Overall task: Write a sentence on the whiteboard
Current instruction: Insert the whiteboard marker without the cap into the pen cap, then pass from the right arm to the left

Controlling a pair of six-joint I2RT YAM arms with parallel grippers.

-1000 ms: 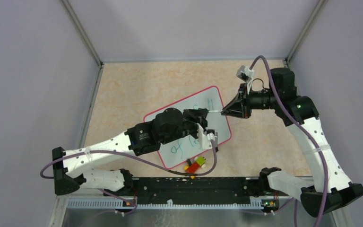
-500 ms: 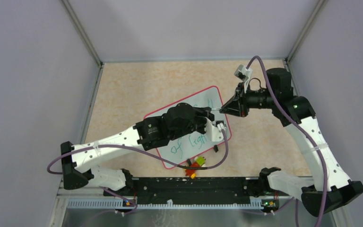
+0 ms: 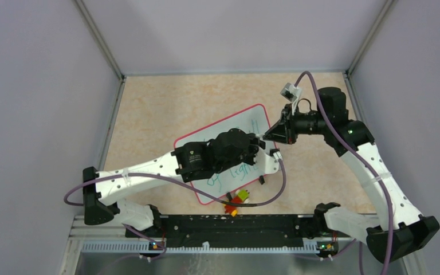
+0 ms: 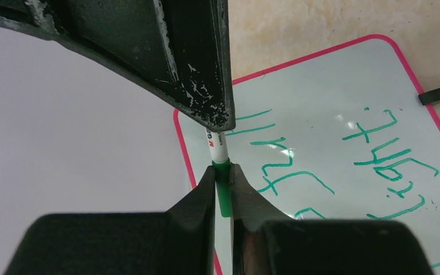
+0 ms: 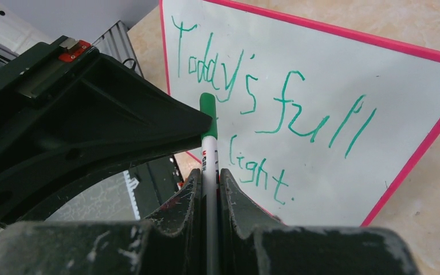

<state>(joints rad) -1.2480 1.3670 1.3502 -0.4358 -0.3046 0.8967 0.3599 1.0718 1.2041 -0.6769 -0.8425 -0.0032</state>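
The whiteboard (image 3: 229, 123) lies tilted on the tan table, its red-pink rim showing. The sentence (image 5: 258, 172) reads "Today's full" over "of light." in green; part of it is behind the left arm in the top view and part shows in the left wrist view (image 4: 389, 154). My right gripper (image 5: 209, 175) is shut on the white barrel of a marker (image 5: 209, 149). My left gripper (image 4: 223, 172) is shut on the marker's green cap (image 4: 224, 195). Both grippers meet tip to tip above the board's right part (image 3: 262, 137).
A small pile of coloured toy blocks (image 3: 238, 199) lies just off the board's near edge. A small black piece (image 4: 438, 94) lies on the table beside the board's rim. Grey walls enclose the table on three sides.
My left arm has shifted a little right over the board, its gripper still at the marker's end. My right gripper has shifted slightly left.
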